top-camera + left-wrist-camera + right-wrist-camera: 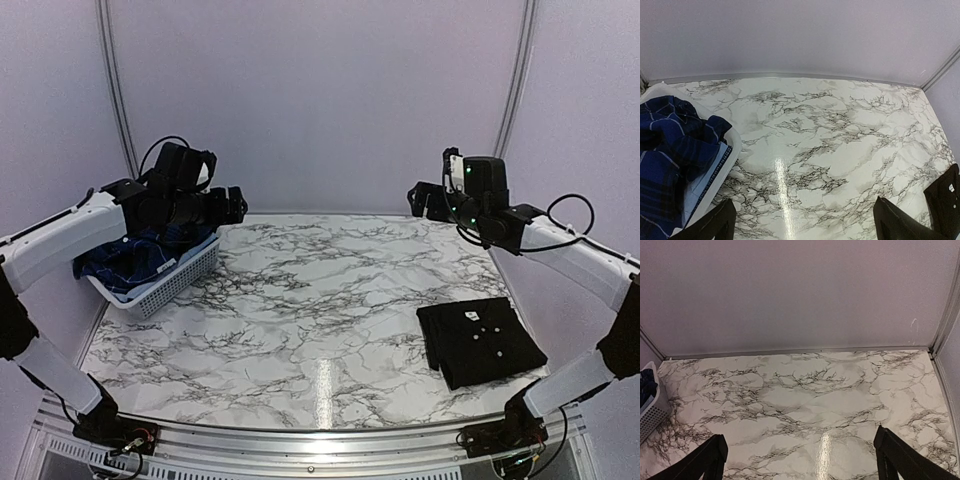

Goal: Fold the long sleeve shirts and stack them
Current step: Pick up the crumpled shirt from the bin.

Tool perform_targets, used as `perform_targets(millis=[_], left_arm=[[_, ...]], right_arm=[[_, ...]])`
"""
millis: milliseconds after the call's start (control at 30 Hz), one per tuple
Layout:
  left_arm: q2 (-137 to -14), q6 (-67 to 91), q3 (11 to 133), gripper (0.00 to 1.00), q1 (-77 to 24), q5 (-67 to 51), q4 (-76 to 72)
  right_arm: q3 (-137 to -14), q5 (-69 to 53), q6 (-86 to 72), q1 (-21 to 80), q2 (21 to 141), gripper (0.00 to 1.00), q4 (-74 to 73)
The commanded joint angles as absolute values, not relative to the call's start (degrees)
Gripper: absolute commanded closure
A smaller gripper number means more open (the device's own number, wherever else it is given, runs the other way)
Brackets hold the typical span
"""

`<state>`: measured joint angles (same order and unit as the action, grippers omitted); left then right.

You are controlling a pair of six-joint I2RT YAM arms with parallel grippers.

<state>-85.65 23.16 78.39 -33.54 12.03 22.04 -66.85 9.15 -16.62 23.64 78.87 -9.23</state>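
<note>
The left hand (236, 205) is hovering released, fingers spread wide with nothing between them, above the white basket (170, 285) at about 9 o'clock on the desk (320, 300). The right hand (418, 198) is hanging just as released and empty, high at about 2 o'clock.

The black shirt (480, 340) is lying folded at about 4 o'clock, close to the desk's right edge. The plaid shirt (670, 150) is sitting crumpled in the basket, and the pale blue shirt (702, 185) is showing beneath it.

Judging from this, the next fold is not yet begun, and the trouble is likely waiting in the basket. A pinch into the plaid heap could be catching the pale blue cloth too, so both would be coming out tangled. A sleeve snagging on the lattice wall could be dragging or tipping the basket, which is looking tilted near the desk's left edge. Later, a careless placing could be pushing the black shirt toward the right edge.
</note>
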Motion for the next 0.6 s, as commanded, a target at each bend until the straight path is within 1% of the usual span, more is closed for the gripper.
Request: perform_targets(millis=[0, 300, 567], left_arm=[[-84.34, 23.47, 79.31, 0.01, -31.48, 12.10, 20.35], [-81.19, 23.50, 76.53, 0.01, -28.57, 10.30, 21.27], [-78.86, 24.04, 75.74, 0.01, -26.56, 14.71, 25.03]], right_arm=[[-66.61, 8.67, -15.63, 25.12, 78.42, 0.01, -9.21], [-66.97, 7.41, -15.61, 25.20, 78.66, 0.01, -9.41], [-67.11, 7.74, -14.09, 25.18, 79.01, 0.02, -10.01]])
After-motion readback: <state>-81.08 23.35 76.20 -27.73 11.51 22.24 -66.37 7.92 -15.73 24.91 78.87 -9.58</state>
